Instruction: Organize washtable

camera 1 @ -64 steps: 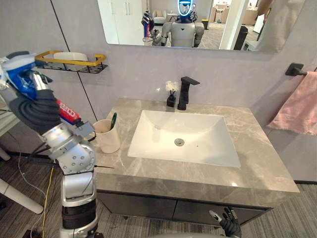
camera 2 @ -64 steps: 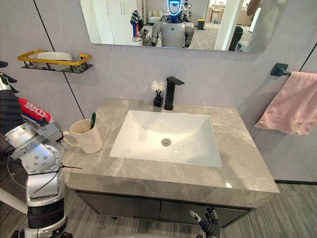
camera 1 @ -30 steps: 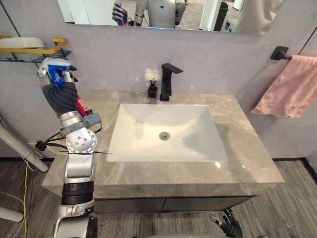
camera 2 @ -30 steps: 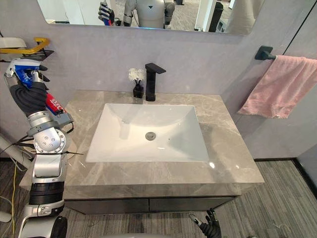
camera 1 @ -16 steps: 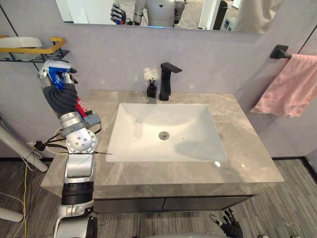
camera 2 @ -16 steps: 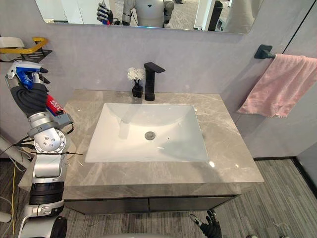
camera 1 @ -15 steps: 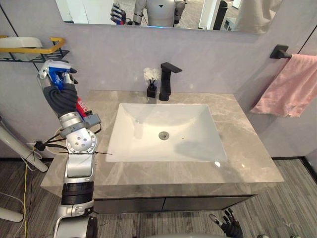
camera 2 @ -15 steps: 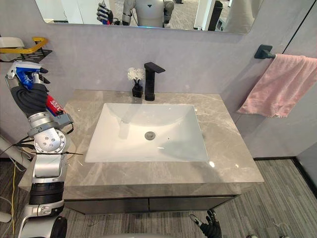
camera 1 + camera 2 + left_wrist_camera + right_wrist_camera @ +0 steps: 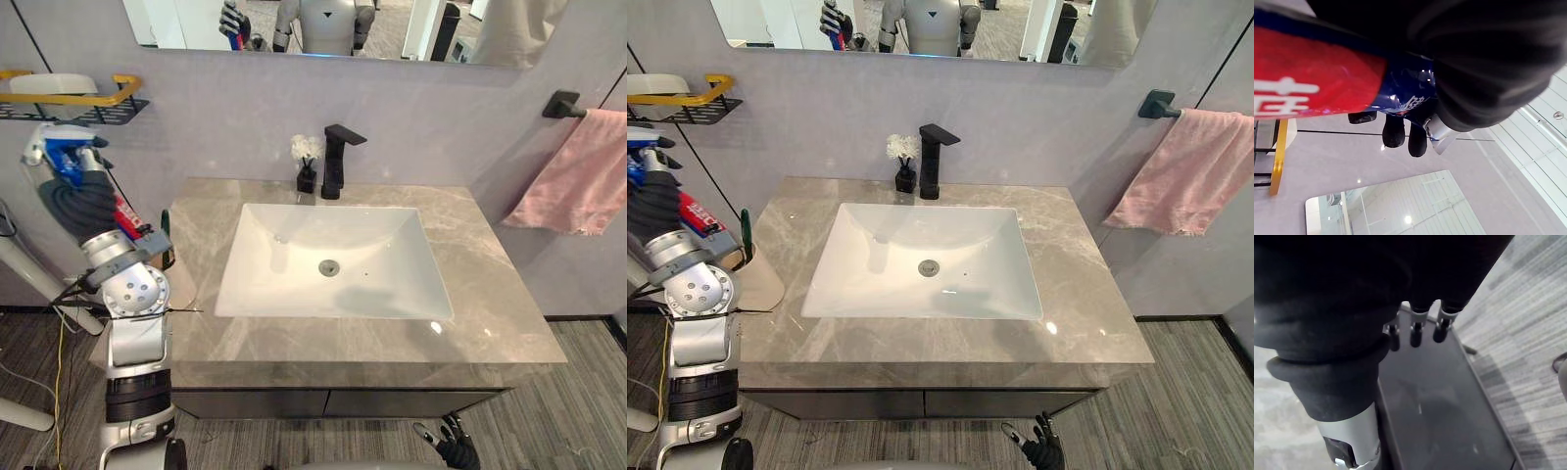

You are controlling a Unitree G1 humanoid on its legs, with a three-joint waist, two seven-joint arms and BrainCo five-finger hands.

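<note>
Grey marble washtable (image 9: 490,294) with white sink (image 9: 372,264).
Left hand (image 9: 1395,133) grips toothpaste tube (image 9: 1317,78) below wall shelf (image 9: 98,98); a loosening grip could drop it.

A grey wall (image 9: 813,127) carried a mirror (image 9: 950,24), a yellow-railed black shelf (image 9: 93,99) and a black hook (image 9: 1157,103) holding a pink towel (image 9: 1190,176). The grey marbled surface (image 9: 1087,284) contained a white basin (image 9: 970,284) with a black faucet (image 9: 934,160) behind it. A dark cabinet front (image 9: 921,403) stood below, over grey wood-grain floor (image 9: 1185,392).
</note>
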